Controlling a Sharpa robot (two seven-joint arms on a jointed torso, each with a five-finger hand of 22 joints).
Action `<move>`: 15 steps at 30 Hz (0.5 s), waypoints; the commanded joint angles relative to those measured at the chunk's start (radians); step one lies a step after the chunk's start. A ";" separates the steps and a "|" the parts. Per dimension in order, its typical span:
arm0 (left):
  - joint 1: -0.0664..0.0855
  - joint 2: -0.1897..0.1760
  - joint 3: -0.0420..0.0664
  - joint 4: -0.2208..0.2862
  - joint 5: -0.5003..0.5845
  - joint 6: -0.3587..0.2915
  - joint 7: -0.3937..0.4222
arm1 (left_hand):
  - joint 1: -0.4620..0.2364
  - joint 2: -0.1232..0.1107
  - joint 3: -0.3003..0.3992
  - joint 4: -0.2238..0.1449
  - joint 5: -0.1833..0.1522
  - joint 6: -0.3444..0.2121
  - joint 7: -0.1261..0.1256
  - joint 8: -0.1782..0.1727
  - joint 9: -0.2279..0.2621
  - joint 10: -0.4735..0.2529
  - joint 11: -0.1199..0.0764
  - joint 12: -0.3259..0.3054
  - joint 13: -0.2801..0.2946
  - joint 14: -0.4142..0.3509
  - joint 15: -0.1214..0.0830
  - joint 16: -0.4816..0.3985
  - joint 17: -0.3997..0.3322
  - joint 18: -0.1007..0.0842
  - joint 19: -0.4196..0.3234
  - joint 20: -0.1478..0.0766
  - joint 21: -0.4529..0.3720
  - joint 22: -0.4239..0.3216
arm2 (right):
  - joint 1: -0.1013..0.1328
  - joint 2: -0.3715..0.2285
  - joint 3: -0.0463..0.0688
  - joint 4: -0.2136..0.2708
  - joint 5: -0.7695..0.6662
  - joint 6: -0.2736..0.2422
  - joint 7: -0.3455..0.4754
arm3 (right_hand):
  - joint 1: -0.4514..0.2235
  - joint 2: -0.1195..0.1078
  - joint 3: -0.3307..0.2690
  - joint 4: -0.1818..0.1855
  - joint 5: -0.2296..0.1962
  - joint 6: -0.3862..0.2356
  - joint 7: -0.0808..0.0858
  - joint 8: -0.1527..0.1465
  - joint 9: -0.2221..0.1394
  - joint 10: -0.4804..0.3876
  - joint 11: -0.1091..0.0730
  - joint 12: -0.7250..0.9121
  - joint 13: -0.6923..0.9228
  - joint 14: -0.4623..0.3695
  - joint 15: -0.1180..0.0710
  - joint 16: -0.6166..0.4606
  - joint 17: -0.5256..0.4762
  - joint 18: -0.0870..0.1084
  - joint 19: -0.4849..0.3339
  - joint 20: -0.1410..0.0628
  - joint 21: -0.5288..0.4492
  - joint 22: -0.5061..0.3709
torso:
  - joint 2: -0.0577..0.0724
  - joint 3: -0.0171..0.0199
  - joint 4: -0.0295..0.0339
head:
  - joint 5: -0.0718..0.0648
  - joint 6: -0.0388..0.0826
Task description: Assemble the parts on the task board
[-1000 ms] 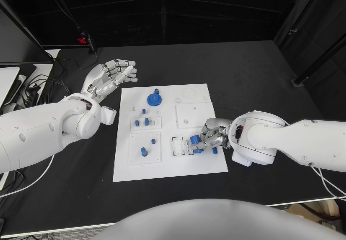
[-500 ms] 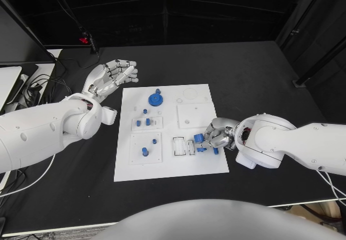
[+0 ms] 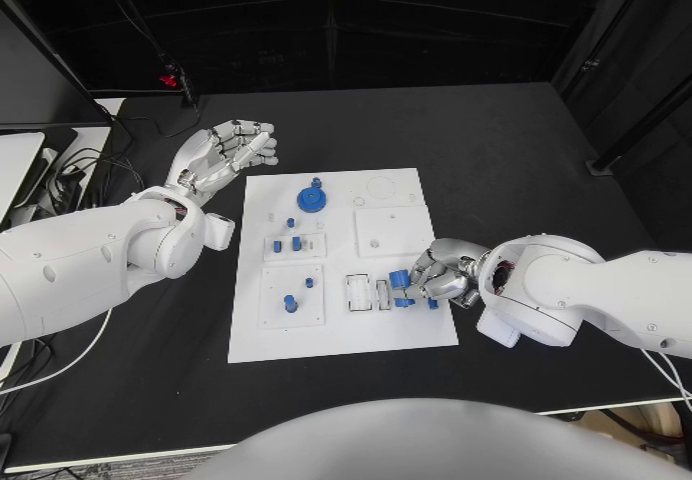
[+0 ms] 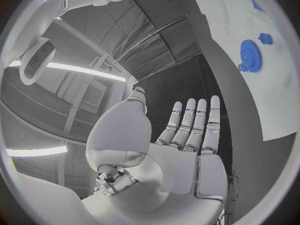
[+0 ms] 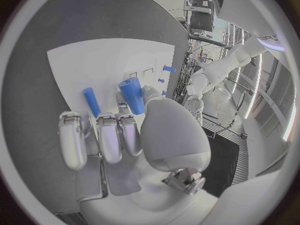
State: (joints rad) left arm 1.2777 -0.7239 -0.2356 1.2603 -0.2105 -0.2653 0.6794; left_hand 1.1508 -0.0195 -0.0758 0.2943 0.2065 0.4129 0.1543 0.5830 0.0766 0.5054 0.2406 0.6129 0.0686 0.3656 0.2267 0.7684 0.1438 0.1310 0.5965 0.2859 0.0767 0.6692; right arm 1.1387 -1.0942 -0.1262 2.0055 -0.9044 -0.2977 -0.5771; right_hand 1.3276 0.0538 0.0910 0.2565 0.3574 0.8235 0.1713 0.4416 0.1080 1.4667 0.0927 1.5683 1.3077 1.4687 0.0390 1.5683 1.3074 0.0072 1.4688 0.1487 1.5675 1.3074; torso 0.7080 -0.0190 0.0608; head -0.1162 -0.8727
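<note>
A white task board (image 3: 378, 335) lies in the middle of the black tabletop (image 3: 476, 130), its long axis running from the near edge toward the far edge. The right hand (image 3: 440, 275) rests at the board's right edge, near its near right corner, and pinches a short blue cylinder (image 5: 132, 95) between thumb and fingers; in the right wrist view the cylinder's long axis points away from the palm toward the board. A thinner blue peg (image 5: 91, 101) shows just beside the same fingers, also pointing away from the palm; whether the hand holds it too cannot be told. Just left of that hand sits a small slotted holder (image 3: 369, 292) with pale pieces in it. On the far part of the board a blue gear (image 3: 312, 200) lies flat with a smaller blue piece (image 3: 315, 183) just beyond it. Two raised plates along the board's left side carry small blue pegs (image 3: 289, 243) and (image 3: 290, 302), most standing upright. The left hand (image 3: 224, 155) hovers above the tabletop just off the board's far left corner, holding nothing, fingers straight and close together, palm open. Black curtains close off the room behind the far edge, and cables (image 3: 58, 165) trail across the far left corner of the tabletop.
</note>
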 commanded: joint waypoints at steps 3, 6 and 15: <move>0.001 0.003 0.001 -0.002 0.002 0.012 0.048 | 0.003 0.010 -0.004 0.000 0.006 -0.007 0.131 0.006 -0.002 -0.006 0.002 0.003 -0.001 -0.004 -0.001 0.006 -0.001 0.000 0.002 0.002 0.003 -0.002 | 0.001 0.009 0.000 0.004 0.107 -0.011 0.071 | -0.004 -0.013 0.074 -0.073 0.006 0.023 -0.014 0.005 0.001 0.104 -0.001 0.002 0.263 0.102 -0.001 0.002 0.263 -0.007 0.102 -0.002 0.003 0.263 | 0.000 0.0001 0.0011 | 0.005 0.000; 0.000 0.004 0.001 -0.003 0.002 0.013 0.049 | 0.003 0.010 -0.004 0.000 0.006 -0.007 0.131 0.006 -0.002 -0.006 0.002 0.003 -0.001 -0.004 -0.001 0.006 -0.001 0.000 0.002 0.002 0.003 -0.002 | 0.001 0.015 0.000 0.003 0.133 -0.012 0.098 | -0.006 -0.013 0.073 -0.072 0.008 0.025 -0.014 0.004 0.001 0.104 -0.001 0.002 0.263 0.102 -0.001 0.002 0.263 -0.007 0.102 -0.002 0.003 0.263 | 0.001 0.0004 0.0019 | 0.010 0.000; -0.001 0.006 0.001 -0.005 0.002 0.013 0.048 | 0.003 0.011 -0.004 -0.001 0.006 -0.008 0.131 0.007 -0.002 -0.007 0.002 0.004 -0.002 -0.004 -0.001 0.006 -0.002 0.000 0.002 0.002 0.003 -0.002 | 0.002 0.029 0.000 -0.004 0.191 0.001 0.150 | -0.012 -0.018 0.069 -0.069 0.014 0.030 -0.015 0.002 0.000 0.104 -0.002 0.002 0.263 0.102 -0.002 0.002 0.263 -0.007 0.102 -0.002 0.003 0.263 | 0.001 -0.0004 0.0001 | 0.021 0.000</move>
State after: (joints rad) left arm 1.2757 -0.7192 -0.2356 1.2553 -0.2105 -0.2633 0.6794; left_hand 1.1508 -0.0195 -0.0758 0.2943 0.2065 0.4129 0.1543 0.5868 0.0756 0.5054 0.2407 0.6128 0.0680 0.3656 0.2267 0.7684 0.1430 0.1311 0.5965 0.2859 0.0767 0.6679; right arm 1.1389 -1.0674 -0.1260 2.0025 -0.7712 -0.3019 -0.4811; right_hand 1.3170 0.0433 0.1058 0.2414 0.3660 0.8268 0.1747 0.4438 0.1071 1.4667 0.0928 1.5683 1.3077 1.4687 0.0391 1.5683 1.3074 0.0072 1.4688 0.1488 1.5675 1.3074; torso 0.7088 -0.0187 0.0620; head -0.0967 -0.8727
